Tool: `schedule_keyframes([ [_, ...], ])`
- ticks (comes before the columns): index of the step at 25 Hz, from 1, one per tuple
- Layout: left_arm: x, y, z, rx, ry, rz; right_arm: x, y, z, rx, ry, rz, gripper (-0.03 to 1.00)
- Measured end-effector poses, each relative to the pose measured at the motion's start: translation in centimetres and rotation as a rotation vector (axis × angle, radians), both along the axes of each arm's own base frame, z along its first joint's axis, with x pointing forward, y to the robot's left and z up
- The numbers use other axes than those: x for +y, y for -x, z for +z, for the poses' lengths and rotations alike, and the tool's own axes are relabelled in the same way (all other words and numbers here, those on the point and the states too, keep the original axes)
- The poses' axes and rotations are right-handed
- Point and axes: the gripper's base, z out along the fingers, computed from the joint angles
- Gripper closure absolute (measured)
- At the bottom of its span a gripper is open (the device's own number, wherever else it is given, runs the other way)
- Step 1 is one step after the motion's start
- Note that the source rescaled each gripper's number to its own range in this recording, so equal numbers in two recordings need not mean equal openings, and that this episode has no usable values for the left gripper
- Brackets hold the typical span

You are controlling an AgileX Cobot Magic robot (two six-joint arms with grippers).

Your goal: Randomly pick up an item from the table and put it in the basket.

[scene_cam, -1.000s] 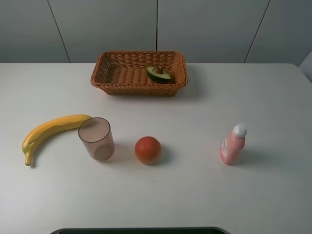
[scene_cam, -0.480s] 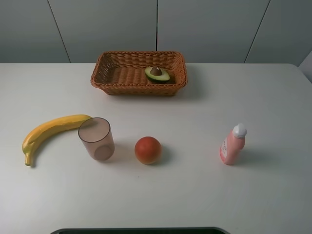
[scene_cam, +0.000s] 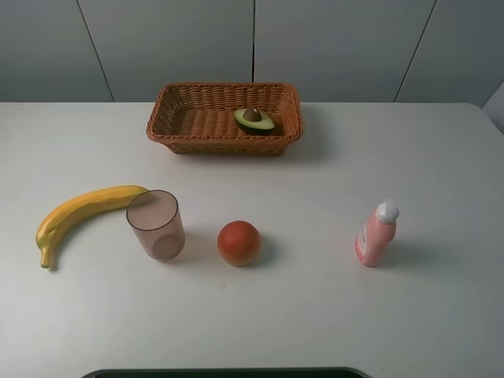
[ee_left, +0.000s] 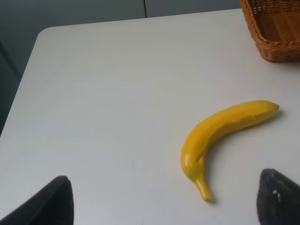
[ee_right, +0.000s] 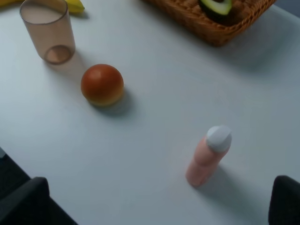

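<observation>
The halved avocado (scene_cam: 253,119) lies pit up in the right part of the brown wicker basket (scene_cam: 224,143) at the back of the white table (scene_cam: 315,315). Its edge also shows in the right wrist view (ee_right: 215,5), inside the basket (ee_right: 201,26). Neither arm shows in the exterior view. My left gripper (ee_left: 164,208) is open and empty, low over the table near a banana (ee_left: 220,129), with the basket's corner (ee_left: 274,42) beyond. My right gripper (ee_right: 154,208) is open and empty, above the table's front part near the pink bottle (ee_right: 206,157).
On the table stand a yellow banana (scene_cam: 79,209) at the left, a translucent brown cup (scene_cam: 156,224) beside it, a round red-orange fruit (scene_cam: 239,242) in the middle and a pink bottle with white cap (scene_cam: 376,235) at the right. A dark edge runs along the table's front.
The avocado in the basket has settled from a tilted pose to lying flat with the pit up, shifted slightly back. Nothing else has moved.
</observation>
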Motion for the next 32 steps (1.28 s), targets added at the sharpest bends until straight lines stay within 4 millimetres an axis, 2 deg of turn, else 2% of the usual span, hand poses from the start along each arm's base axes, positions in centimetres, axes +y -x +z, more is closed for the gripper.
schedule_keyframes([
  [5,0.0,0.0,0.0,0.000,0.000,0.000,-0.9,1.0,-2.0,-0.044,-0.013,-0.030,-0.02],
  [15,0.0,0.0,0.0,0.000,0.000,0.000,-2.1,2.2,-2.1,-0.167,-0.086,-0.095,-0.02],
  [23,0.0,0.0,0.0,0.000,0.000,0.000,-2.3,2.3,-2.1,-0.181,-0.092,-0.117,-0.02],
  [32,0.0,0.0,0.0,0.000,0.000,0.000,-1.8,2.4,-2.1,-0.198,-0.058,-0.398,-0.02],
])
